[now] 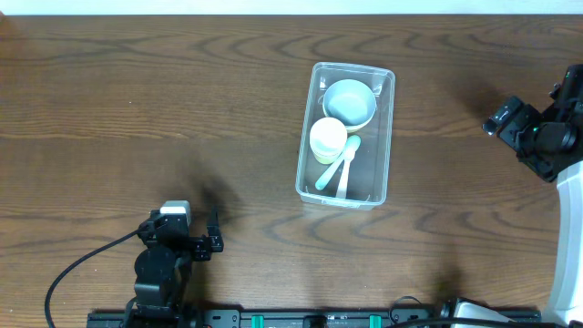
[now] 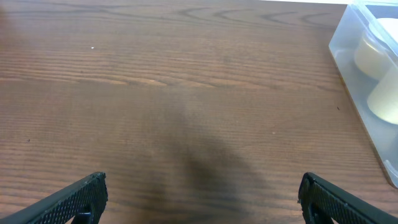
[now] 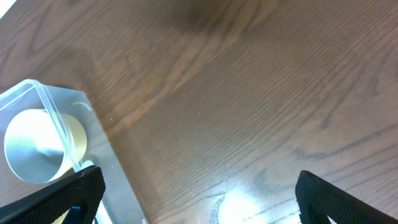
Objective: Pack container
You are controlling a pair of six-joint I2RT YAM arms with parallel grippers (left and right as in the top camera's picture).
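Note:
The clear plastic container (image 1: 314, 187) stands upright right of the table's middle. Inside it lie a pale blue bowl (image 1: 349, 101), a cream cup (image 1: 328, 138) and a light green spoon (image 1: 339, 168). The container's corner also shows at the right edge of the left wrist view (image 2: 348, 37) and at the left of the right wrist view (image 3: 53, 112), with the cup (image 3: 34, 146) inside. My left gripper (image 1: 215, 232) is open and empty at the front left, far from the container. My right gripper (image 1: 499, 121) is open and empty, raised to the container's right.
The brown wooden table (image 1: 137, 100) spreads around the container. A black rail (image 1: 301, 319) with cables runs along the front edge. A white link of the right arm shows at the far right.

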